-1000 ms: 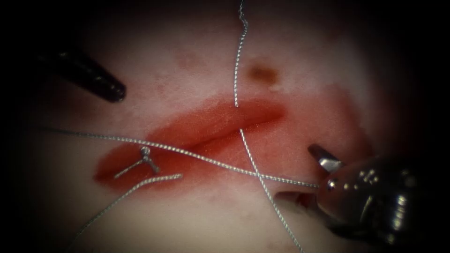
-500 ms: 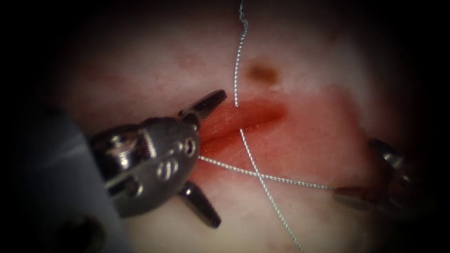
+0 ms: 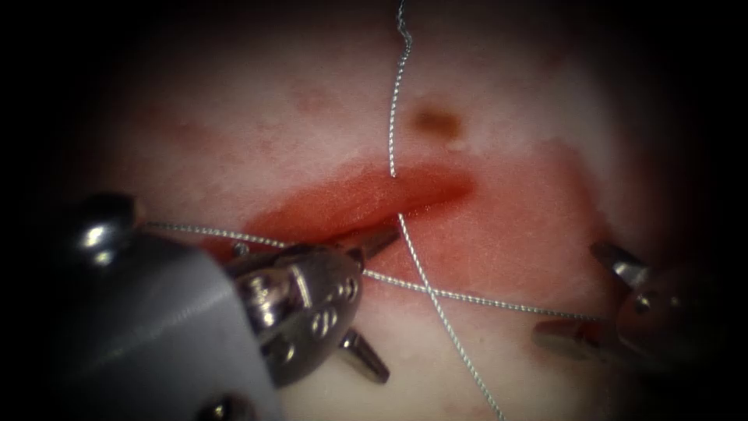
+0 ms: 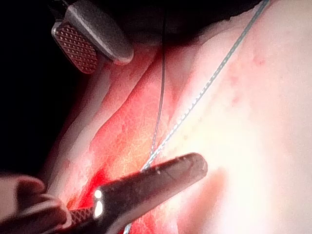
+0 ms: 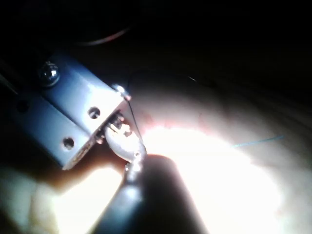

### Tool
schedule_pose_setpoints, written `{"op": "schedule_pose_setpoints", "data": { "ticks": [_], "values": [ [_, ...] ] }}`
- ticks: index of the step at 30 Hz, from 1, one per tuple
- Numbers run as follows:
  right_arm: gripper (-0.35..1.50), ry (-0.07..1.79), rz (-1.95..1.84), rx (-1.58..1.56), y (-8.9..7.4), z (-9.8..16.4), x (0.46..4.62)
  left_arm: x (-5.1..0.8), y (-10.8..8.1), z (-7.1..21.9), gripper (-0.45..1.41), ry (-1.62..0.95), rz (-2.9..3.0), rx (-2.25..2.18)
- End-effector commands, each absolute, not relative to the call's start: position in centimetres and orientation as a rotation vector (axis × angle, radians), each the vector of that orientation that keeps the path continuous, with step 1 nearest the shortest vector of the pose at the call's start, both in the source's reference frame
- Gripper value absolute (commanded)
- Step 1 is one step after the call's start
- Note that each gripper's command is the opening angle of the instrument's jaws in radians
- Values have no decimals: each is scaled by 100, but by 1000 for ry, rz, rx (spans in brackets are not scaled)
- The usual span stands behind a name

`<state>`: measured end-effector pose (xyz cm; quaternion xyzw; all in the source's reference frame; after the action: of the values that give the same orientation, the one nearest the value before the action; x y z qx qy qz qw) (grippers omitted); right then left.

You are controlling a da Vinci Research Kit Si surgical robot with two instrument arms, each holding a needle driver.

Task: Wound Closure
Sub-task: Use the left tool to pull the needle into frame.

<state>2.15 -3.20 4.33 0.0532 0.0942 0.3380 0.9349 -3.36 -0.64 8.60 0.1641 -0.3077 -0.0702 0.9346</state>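
Red-stained tissue [image 3: 499, 234], crossed thread [image 3: 430, 291]; left claw [image 3: 374, 300] agape, empty; right claw [image 3: 600, 300] unclear.

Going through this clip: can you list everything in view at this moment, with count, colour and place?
pale pink pork-belly tissue: one, pale pink, under everything.
red slanting cut: one, red, mid tissue, rising from lower left to upper right.
red fluid: one stain, red, around the cut, wider to its right.
silvery twisted thread: two strands, silver; one comes from the top into the cut and runs on downward, one crosses it from left to right.
brown spot: one, brown, above the cut's right end.
left arm's grey metal pincer: one, grey, open astride the crossing strand, holding nothing.
right arm's dark metal pincer: one, dark, where the crossing strand ends; grip unclear.
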Motion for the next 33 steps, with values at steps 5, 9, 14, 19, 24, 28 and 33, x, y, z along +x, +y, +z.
{"op": "schedule_pose_setpoints", "data": {
  "ticks": [5, 9, 14, 19, 24, 28, 33],
  "values": [
    [125, 199, 696, 107, -315, 428, 229, -340, -46, 870, 57, -607, -178, 333],
    [126, 197, 699, 109, -315, 427, 231, -341, -45, 877, 42, -595, -217, 339],
    [126, 197, 701, 119, -316, 427, 234, -343, -46, 877, -5, -590, -237, 359],
    [126, 197, 696, 118, -316, 427, 235, -344, -47, 873, 0, -587, -253, 373],
    [128, 197, 696, 118, -317, 427, 235, -350, -52, 869, 47, -581, -272, 380],
    [128, 197, 696, 120, -317, 428, 235, -356, -63, 863, 56, -581, -271, 378],
    [128, 197, 697, 119, -318, 428, 235, -362, -67, 867, 51, -577, -271, 373]
  ]
}}
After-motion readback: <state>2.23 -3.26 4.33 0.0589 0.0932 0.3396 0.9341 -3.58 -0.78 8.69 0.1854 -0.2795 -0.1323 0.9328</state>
